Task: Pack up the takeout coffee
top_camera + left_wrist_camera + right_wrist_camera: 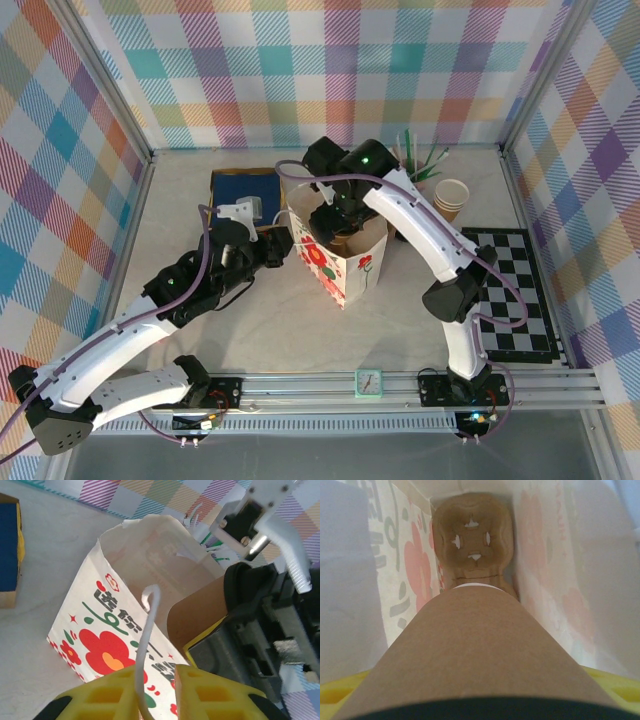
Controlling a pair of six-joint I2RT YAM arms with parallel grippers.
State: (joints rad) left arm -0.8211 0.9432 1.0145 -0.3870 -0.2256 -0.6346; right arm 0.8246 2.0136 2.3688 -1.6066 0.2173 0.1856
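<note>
The takeout coffee (480, 650), a brown kraft cup with a black lid, hangs lid-up inside the white flowered paper bag (345, 272), with my right gripper (345, 215) shut on it from above. Below it, at the bag's bottom, lies the brown moulded cup tray (472, 535). The cup's brown wall (200, 612) also shows in the bag's mouth in the left wrist view. My left gripper (156, 682) is at the bag's left rim. Its yellow fingers stand narrowly apart around the bag's white cord handle (148, 630), which rests against the left finger.
A stack of lidless brown cups (451, 198) and a bunch of straws (420, 160) stand behind the bag on the right. A checkered mat (515, 290) lies at the right, a blue box (245, 190) behind the left arm, a small clock (369, 382) on the front rail.
</note>
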